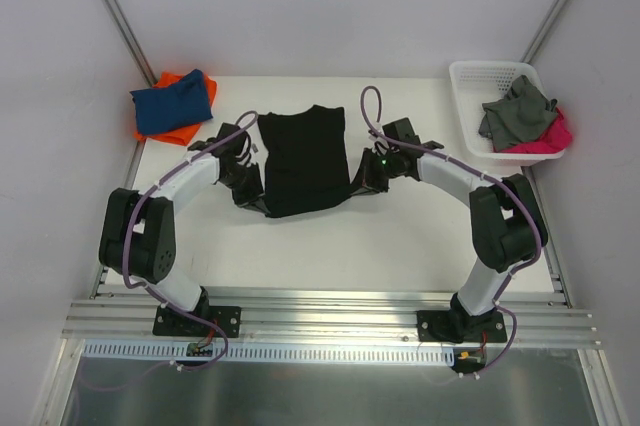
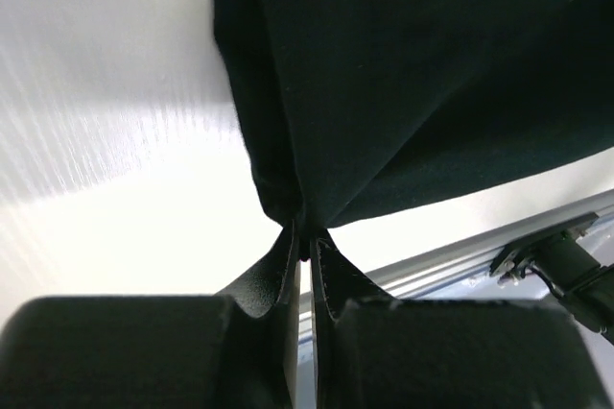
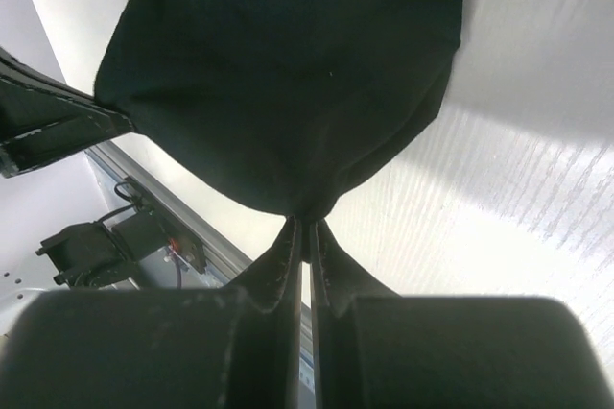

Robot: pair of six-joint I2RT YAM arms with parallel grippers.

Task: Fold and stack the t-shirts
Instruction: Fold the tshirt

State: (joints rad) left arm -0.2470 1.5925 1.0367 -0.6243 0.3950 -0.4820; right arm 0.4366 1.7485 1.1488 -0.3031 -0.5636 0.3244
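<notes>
Top view: black tee (image 1: 303, 161), soft matte cloth, spans btwn left end effector (image 1: 258, 201) and right end effector (image 1: 353, 186), one at each near corner. Well off to the far left, a folded blue tee (image 1: 175, 101) lies on an orange tee (image 1: 150, 133). Far right: white slotted plastic basket (image 1: 468, 74) w/ grey cloth (image 1: 515, 111) and pink cloth (image 1: 556, 134).

Left wrist: fingers (image 2: 278, 270) pressed together, pinching the tee's edge just ahead, above the white surface (image 2: 115, 140). Metal rail (image 2: 451, 257) lies to the right.

Right wrist: fingers (image 3: 280, 265) likewise pinch a bunched corner.

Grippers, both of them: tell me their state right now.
Left gripper: closed on a corner of the black t-shirt.
Right gripper: closed on another corner of the black t-shirt.
</notes>
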